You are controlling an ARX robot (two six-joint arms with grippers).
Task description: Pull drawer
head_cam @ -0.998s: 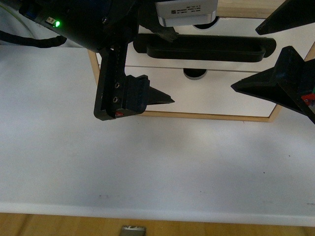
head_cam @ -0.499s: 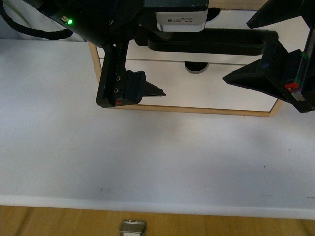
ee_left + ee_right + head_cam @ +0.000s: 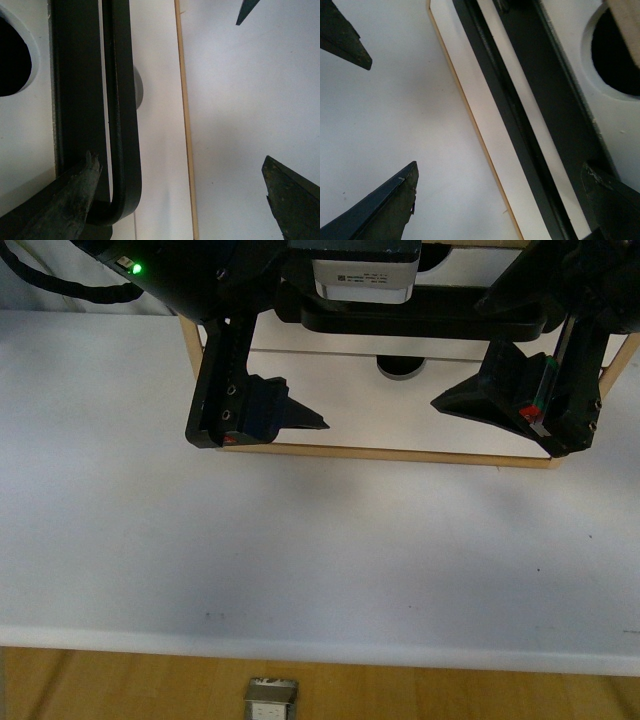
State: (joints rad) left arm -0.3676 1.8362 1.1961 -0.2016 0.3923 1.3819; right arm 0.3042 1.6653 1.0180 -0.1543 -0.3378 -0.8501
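Note:
The drawer (image 3: 462, 268) is the upper white front in a light-wood cabinet at the table's back, with a long black bar handle (image 3: 450, 325). My left gripper (image 3: 300, 365) is open at the handle's left end. In the left wrist view the handle's (image 3: 122, 125) curved end lies between that gripper's (image 3: 182, 200) fingers, one finger tucked behind the bar. My right gripper (image 3: 490, 345) is open near the handle's right part. The right wrist view shows the bar (image 3: 510, 115) between the spread fingers of that gripper (image 3: 495, 205). Neither gripper holds anything.
Below the handled drawer is a plain white drawer front (image 3: 400, 410) with its own notch (image 3: 400, 368). The cabinet's wood frame (image 3: 400, 454) rests on a white table (image 3: 300, 560). A small metal piece (image 3: 272, 700) sits past the table's near edge.
My right gripper has swung left and in toward the cabinet, so its fingers now straddle the handle. The left gripper has shifted slightly. The cabinet sits higher in the front view.

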